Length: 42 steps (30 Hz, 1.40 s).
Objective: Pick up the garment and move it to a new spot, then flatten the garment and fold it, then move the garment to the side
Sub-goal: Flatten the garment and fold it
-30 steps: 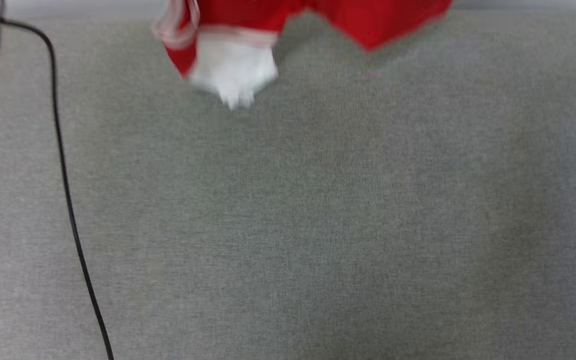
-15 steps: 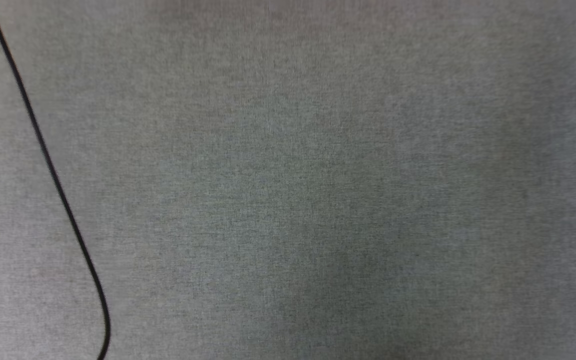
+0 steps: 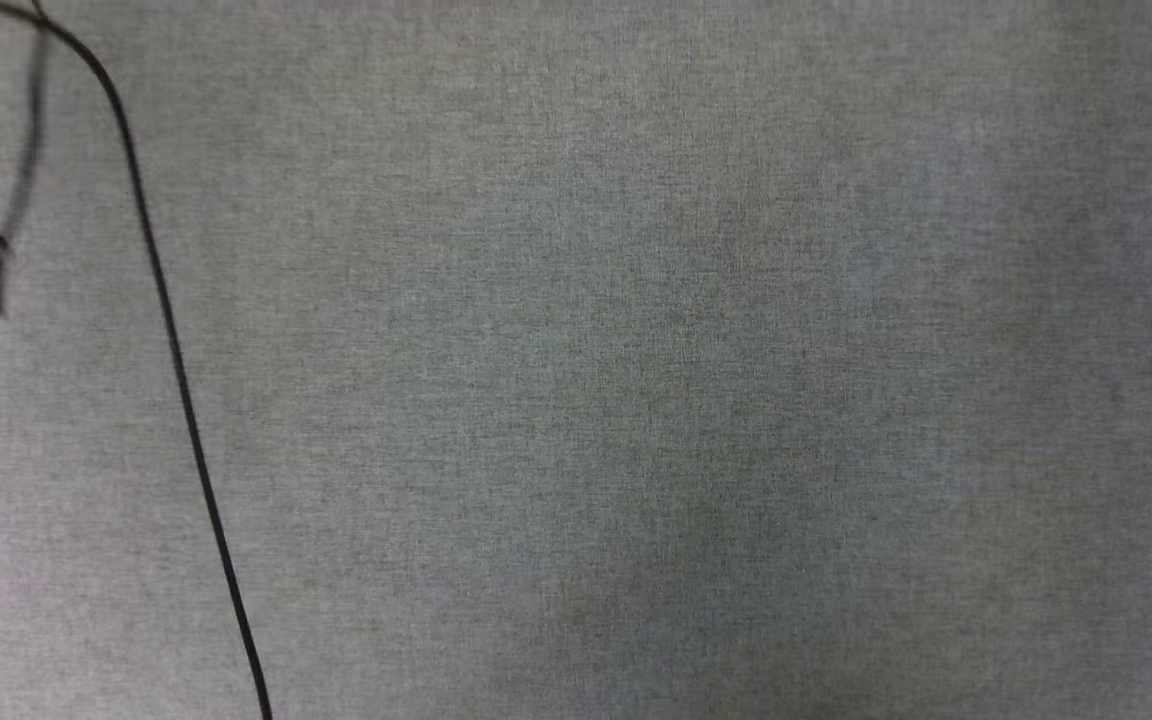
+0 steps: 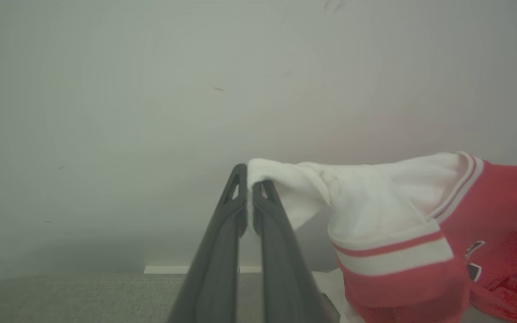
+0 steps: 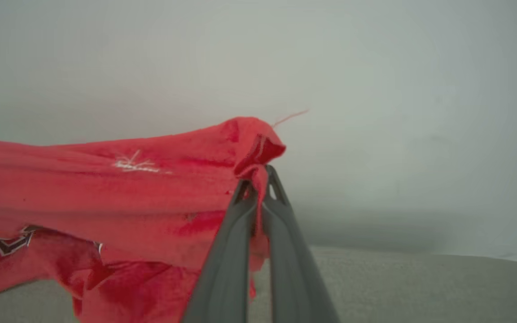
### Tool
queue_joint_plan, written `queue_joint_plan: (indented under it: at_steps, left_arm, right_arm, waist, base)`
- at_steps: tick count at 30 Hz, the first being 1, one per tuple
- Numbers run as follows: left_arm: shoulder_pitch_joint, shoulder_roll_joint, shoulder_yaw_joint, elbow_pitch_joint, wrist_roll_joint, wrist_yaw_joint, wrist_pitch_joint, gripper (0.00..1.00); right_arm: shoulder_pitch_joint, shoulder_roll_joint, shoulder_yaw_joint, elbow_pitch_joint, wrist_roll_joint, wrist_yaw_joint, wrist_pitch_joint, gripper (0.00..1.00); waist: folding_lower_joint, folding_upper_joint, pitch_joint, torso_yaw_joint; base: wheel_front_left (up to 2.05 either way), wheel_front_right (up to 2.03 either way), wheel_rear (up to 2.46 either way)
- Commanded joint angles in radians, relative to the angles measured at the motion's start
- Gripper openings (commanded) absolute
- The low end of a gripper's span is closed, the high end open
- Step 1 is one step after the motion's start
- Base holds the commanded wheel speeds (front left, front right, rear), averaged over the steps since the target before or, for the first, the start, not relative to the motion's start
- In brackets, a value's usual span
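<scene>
Garment hangs clamped in left end effector and right end effector; black cable crosses grey surface.

red garment held aloft, stretched sideways, pinched at white striped sleeve and red corner, rest sagging

One red-and-white jersey, one left pincer, one right pincer (two dark fingers apiece), one grey cloth-covered bench, one long black cable; the blurred dark strands beside it cannot be counted.
</scene>
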Motion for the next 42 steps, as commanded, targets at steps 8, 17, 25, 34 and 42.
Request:
queue_joint_plan:
  at_steps: [8,17,25,34,42]
  left_arm:
    - [0.287,-0.008,-0.095,-0.070,-0.104,0.002,-0.007,0.00]
    - [0.628,-0.028,-0.028,-0.197,-0.081,0.002,-0.006,0.00]
    - [0.933,-0.046,0.011,-0.326,0.001,0.053,-0.006,0.00]
    - [1.230,-0.030,0.024,-0.489,0.018,0.154,0.000,0.00]
    - [1.468,-0.004,0.035,-0.692,-0.015,0.270,0.062,0.00]
  right_arm:
    - [0.240,-0.006,0.142,0.130,0.108,-0.002,-0.093,0.00]
    - [0.536,-0.029,0.250,0.132,0.233,-0.002,-0.165,0.00]
    - [0.821,-0.075,0.343,0.008,0.365,-0.002,-0.160,0.00]
    - [1.191,-0.116,0.319,-0.279,0.468,-0.002,-0.066,0.00]
    - [1.499,-0.078,0.242,-0.585,0.462,-0.002,0.069,0.00]
  waist:
    - [-0.0001,0.0000,-0.117,0.011]
    - [-0.0001,0.0000,-0.282,0.025]
    - [-0.0001,0.0000,-0.431,0.025]
    - [-0.0001,0.0000,-0.552,0.024]
    - [-0.0001,0.0000,-0.629,0.034]
  base:
    - [0.00,0.00,0.00]
    - [0.00,0.00,0.00]
    - [0.00,0.00,0.00]
    - [0.00,0.00,0.00]
    - [0.00,0.00,0.00]
